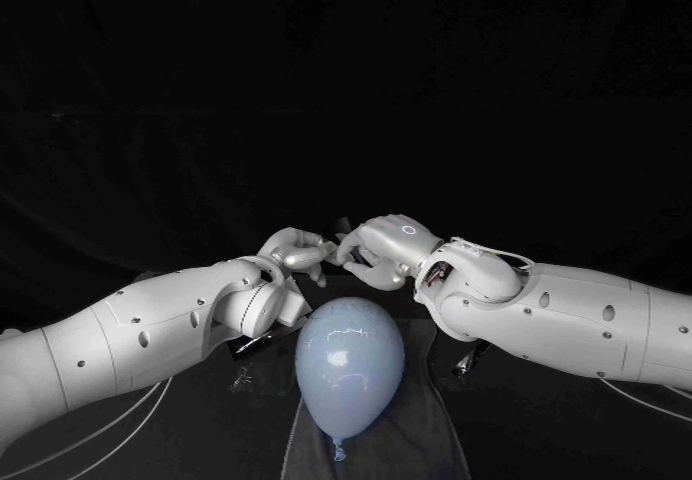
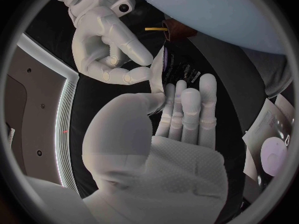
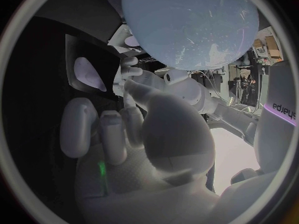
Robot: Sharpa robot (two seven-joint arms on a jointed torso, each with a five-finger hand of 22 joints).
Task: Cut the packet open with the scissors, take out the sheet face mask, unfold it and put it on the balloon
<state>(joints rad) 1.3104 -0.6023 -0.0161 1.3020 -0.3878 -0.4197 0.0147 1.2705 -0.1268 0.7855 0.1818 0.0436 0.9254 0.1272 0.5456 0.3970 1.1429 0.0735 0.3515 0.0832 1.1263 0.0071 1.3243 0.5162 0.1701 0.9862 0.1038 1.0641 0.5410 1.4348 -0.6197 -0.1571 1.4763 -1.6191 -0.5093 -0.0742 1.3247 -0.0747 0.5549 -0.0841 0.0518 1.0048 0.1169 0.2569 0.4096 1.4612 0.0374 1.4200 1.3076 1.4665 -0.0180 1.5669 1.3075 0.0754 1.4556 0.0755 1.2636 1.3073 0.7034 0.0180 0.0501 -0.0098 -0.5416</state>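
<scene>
Frame centre, above balloon (image 1: 343, 365): left hand (image 1: 296, 250) and right hand (image 1: 382, 245) both pinch packet (image 2: 181, 72). Risk: uneven pull, packet slips out and drops.

Premises: robotics lab test bay. Evidence: black tabletop (image 1: 548, 440), black backdrop (image 1: 346, 100), white robot arms (image 1: 144, 340) reaching over it.

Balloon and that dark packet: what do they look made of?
The balloon looks like thin latex or rubber, glossy: smooth pale blue skin with bright highlights and a tied neck. The packet seems plastic or foil film, dark and printed, thin at its edge; which one, I cannot tell.
</scene>
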